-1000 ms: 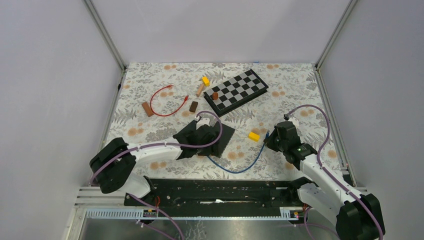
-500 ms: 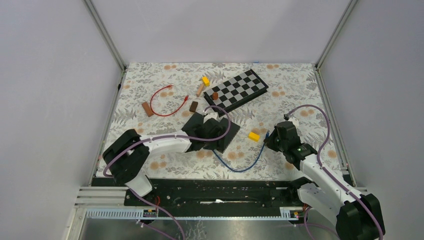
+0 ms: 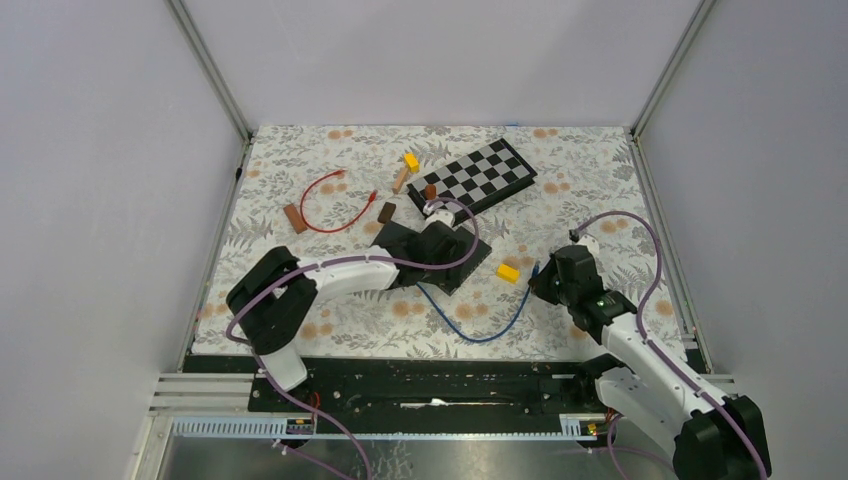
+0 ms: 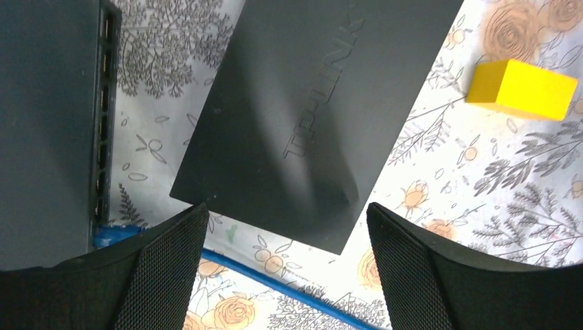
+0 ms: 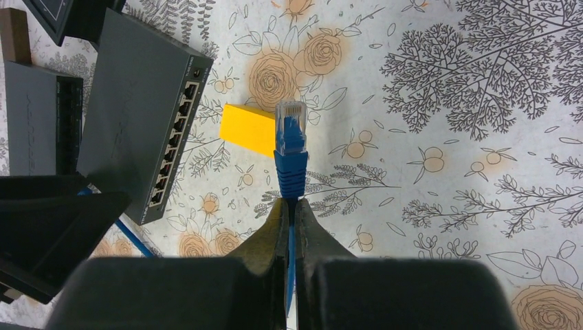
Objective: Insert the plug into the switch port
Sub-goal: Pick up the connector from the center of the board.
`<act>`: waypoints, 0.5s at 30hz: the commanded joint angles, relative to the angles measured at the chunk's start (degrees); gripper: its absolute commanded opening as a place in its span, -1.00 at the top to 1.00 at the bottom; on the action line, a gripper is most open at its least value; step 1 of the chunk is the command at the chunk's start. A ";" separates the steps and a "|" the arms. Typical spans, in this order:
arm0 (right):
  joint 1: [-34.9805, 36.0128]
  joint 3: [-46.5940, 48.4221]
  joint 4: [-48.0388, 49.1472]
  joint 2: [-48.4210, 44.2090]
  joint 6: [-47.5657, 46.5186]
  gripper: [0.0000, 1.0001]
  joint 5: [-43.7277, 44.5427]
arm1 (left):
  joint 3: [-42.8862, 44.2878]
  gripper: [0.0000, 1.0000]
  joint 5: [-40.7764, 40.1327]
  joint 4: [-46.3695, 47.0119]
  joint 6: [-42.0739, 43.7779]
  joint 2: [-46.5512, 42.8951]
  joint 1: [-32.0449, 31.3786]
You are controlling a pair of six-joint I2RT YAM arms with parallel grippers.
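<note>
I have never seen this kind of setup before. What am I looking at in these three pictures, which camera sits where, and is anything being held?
This is a robot: a left arm and a right arm bolted at a table's near edge, each ending in a two-finger pincer. The wide picture comes from a fixed camera above and behind them. The other two come from cameras on the wrists, each looking out past its own pincer. On the flowered tablecloth lie a dark network switch, a chessboard and a yellow block. The right pincer is shut on a blue cable just behind its plug, which is not yet in a port. The left pincer is open wide around the switch, gripping it.
</note>
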 commanded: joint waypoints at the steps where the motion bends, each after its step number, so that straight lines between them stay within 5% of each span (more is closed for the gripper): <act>1: 0.48 -1.31 0.18 -2.17 -0.81 1.00 0.65 | 4.81 -0.74 -2.61 0.38 1.94 1.26 0.29; 15: 0.52 -5.47 5.60 -4.36 0.88 1.00 -1.21 | 6.01 -0.84 -7.89 -5.99 0.38 -7.32 -1.06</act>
